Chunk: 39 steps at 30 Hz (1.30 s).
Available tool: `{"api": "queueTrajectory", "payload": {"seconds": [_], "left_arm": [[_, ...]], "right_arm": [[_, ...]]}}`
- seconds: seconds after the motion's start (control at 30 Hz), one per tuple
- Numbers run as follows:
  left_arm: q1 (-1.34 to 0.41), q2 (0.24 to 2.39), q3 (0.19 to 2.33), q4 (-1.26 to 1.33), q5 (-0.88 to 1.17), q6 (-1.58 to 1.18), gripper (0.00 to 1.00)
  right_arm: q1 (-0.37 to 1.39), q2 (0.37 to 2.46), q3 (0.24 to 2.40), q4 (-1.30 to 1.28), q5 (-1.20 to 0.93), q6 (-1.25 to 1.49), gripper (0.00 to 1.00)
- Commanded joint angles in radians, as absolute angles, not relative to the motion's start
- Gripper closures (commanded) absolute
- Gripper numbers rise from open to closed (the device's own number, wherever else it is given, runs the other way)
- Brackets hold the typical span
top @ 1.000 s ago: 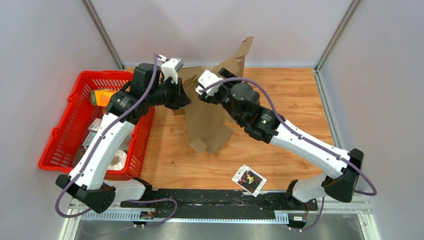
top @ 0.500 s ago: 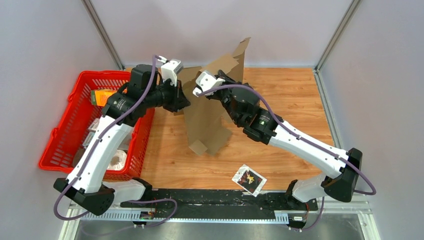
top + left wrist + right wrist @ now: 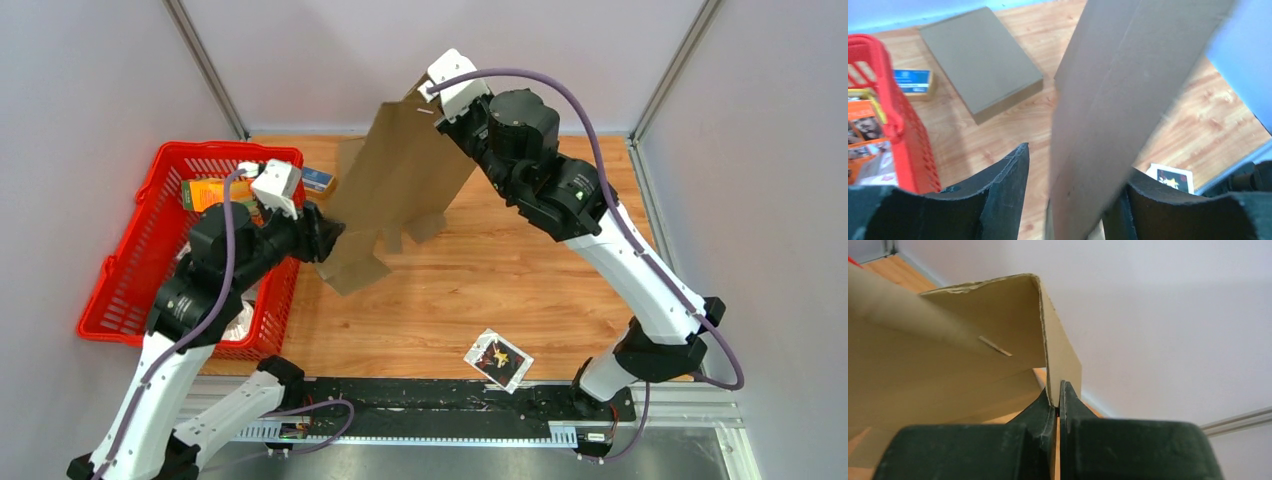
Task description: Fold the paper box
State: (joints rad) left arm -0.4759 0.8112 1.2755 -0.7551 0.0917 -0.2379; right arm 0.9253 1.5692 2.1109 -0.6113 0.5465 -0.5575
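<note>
The paper box (image 3: 400, 180) is a big brown sheet of card, not folded up yet. It hangs in the air in the upper middle of the top view. It is tilted, with its low end down toward the left.

The right gripper (image 3: 434, 100) is up high near the top of the frame. Its two fingers are pinched tight on the top edge of the card.

The left gripper (image 3: 330, 243) is at the low end of the card, left of the middle. Its fingers (image 3: 1008, 180) stand wide apart and the card runs down between them, close to one finger. I cannot tell if it touches.

A red basket (image 3: 120, 290) sits at the left of the wooden table (image 3: 560, 250), with an orange box (image 3: 205, 192) inside. A small blue box (image 3: 318, 180) lies just beside the basket, and a flat brown box (image 3: 980, 62) lies near that. A little packet (image 3: 498, 358) lies low in the middle.
</note>
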Motion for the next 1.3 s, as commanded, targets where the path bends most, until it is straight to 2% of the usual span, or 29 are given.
{"api": "queueTrajectory", "payload": {"seconds": [0.0,0.13,0.17,0.23,0.27,0.37,0.5,0.53,0.63,0.67,0.7,0.8,0.97,1.03,1.07,1.13,1.17,1.23,1.27], "left_arm": [[-0.472,0.769,1.249,-0.698,-0.073,-0.235,0.43],[-0.472,0.765,1.261,-0.701,-0.077,-0.221,0.59],[-0.472,0.776,1.27,-0.704,-0.06,-0.221,0.67],[-0.472,0.79,1.279,-0.707,-0.032,-0.21,0.75],[-0.472,0.804,1.288,-0.71,-0.012,-0.207,0.85],[-0.472,0.836,1.305,-0.7,0.029,-0.192,0.96],[-0.472,0.883,1.351,-0.67,0.017,-0.187,1.0],[-0.472,0.893,1.367,-0.675,0.008,-0.189,0.99],[-0.472,0.92,1.402,-0.68,-0.095,-0.21,0.59],[-0.472,0.917,1.394,-0.67,-0.177,-0.213,0.41],[-0.471,0.917,1.391,-0.649,-0.217,-0.212,0.31],[-0.466,0.934,1.408,-0.626,-0.314,-0.17,0.29],[-0.465,0.968,1.433,-0.568,-0.229,-0.149,0.3],[-0.465,0.983,1.437,-0.56,-0.232,-0.147,0.35],[-0.465,0.985,1.431,-0.548,-0.197,-0.14,0.45],[-0.465,0.991,1.436,-0.525,-0.169,-0.138,0.56],[-0.465,0.999,1.439,-0.519,-0.157,-0.138,0.69],[-0.465,1.011,1.454,-0.525,-0.143,-0.117,0.84],[-0.465,1.02,1.469,-0.532,-0.135,-0.104,0.95]], "right_arm": [[0.865,1.534,2.14,-0.815,0.398,-0.338,1.0],[0.786,1.451,1.993,-0.779,0.253,-0.24,1.0],[0.743,1.421,1.968,-0.773,0.224,-0.22,1.0],[0.7,1.399,1.939,-0.769,0.135,-0.16,1.0],[0.684,1.382,1.916,-0.77,0.117,-0.153,1.0],[0.667,1.358,1.873,-0.755,0.101,-0.156,1.0],[0.647,1.345,1.858,-0.772,0.095,-0.149,1.0],[0.643,1.339,1.855,-0.772,0.091,-0.14,1.0],[0.637,1.319,1.841,-0.778,0.09,-0.132,1.0],[0.627,1.315,1.836,-0.778,0.091,-0.13,1.0],[0.623,1.312,1.833,-0.782,0.086,-0.129,1.0],[0.603,1.302,1.827,-0.784,0.057,-0.12,1.0],[0.6,1.293,1.833,-0.784,0.046,-0.115,1.0],[0.598,1.289,1.833,-0.784,0.044,-0.114,1.0],[0.597,1.289,1.833,-0.782,0.044,-0.112,1.0],[0.595,1.287,1.835,-0.785,0.044,-0.113,1.0],[0.595,1.285,1.832,-0.785,0.044,-0.112,1.0],[0.595,1.276,1.821,-0.787,0.063,-0.126,1.0],[0.595,1.275,1.815,-0.79,0.089,-0.133,0.94]]}}
